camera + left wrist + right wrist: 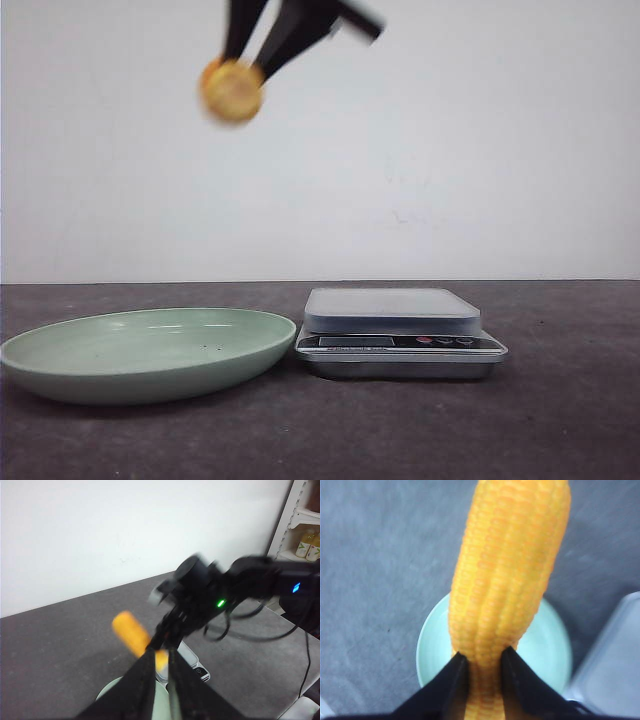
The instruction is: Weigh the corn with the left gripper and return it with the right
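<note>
Front view, corn: we saw the corn (pixel 232 91) high in the air, its round cut end facing us, so its long axis ran roughly toward and away from the camera.
Front view, gripper: one dark gripper (pixel 258 58) came down from 12 o'clock and clamped the cob; from this view alone we could not tell which arm it was.
Front view, what lay below: the green plate (pixel 60 372) sat on the table (pixel 560 420) roughly at 6 o'clock of the corn, with the scale (pixel 398 332) just beside the plate at its 3 o'clock.
Left wrist view, left gripper: we saw the left gripper (pixel 161 661) narrowed to a slim gap, with the corn (pixel 131 632) just beyond its tips; whether it touched the cob we could not tell.
Left wrist view, other arm: the right arm (pixel 235 582) reached in from 2 o'clock toward the same cob.
Right wrist view, right gripper: the right gripper (pixel 481 666) was closed on one end of the corn (pixel 507 570), the cob running straight out from the fingers.
Right wrist view, target: the plate (pixel 432 645) lay directly beneath the cob, the scale (pixel 612 660) off at 4 o'clock.
Judgement: we reckoned a straight descent would bring the corn down onto the plate.
</note>
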Controlling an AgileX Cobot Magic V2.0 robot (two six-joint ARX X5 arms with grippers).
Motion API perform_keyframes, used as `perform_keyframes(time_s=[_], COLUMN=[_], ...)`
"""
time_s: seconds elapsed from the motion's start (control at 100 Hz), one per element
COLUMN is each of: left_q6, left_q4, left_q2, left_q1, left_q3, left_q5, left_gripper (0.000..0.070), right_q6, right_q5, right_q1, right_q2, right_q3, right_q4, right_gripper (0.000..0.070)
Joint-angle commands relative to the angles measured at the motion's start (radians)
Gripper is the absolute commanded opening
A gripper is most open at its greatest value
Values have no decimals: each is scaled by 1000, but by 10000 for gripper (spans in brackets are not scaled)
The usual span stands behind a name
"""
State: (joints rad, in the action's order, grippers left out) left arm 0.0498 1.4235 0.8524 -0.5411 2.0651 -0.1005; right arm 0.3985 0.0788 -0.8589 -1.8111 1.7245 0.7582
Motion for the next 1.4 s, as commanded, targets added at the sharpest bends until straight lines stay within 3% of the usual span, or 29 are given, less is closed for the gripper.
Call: perform_keyframes(time_s=[0.0,0.22,0.58,0.64,0.77,0.85,0.97,1.08,1.2,1.31,1.39], left_q6=[-4,-13,-15,-15,-16,-16,-15,-14,-10,9,17], left_q4=[42,42,42,42,42,42,42,42,42,42,42], left_q2=[9,9,9,9,9,9,7,6,-1,-27,-49], left_q1=[-5,-5,-5,-5,-5,-5,-5,-5,-5,-4,-4], left_q3=[21,20,13,13,10,-1,-26,-63,-128,-196,-224], left_q5=[3,3,3,3,4,7,7,8,7,15,52], left_gripper=[0,0,0,0,1,1,1,2,3,3,3], right_q6=[63,204,219,218,170,106,-10,-107,-153,-157,-180], right_q5=[3,105,104,105,105,103,39,-119,-260,-271,-272], right_q1=[-25,-37,-35,-35,-32,-31,-27,-27,-30,-30,-38], right_q2=[-63,-245,-322,-322,-319,-318,-290,-229,-152,-61,28], right_q3=[16,16,16,16,17,17,17,17,17,17,17], right_q4=[-32,-69,-48,-47,-2,40,103,136,65,10,-21], right_gripper=[0,0,19,106,408,478,477,476,446,296,147])
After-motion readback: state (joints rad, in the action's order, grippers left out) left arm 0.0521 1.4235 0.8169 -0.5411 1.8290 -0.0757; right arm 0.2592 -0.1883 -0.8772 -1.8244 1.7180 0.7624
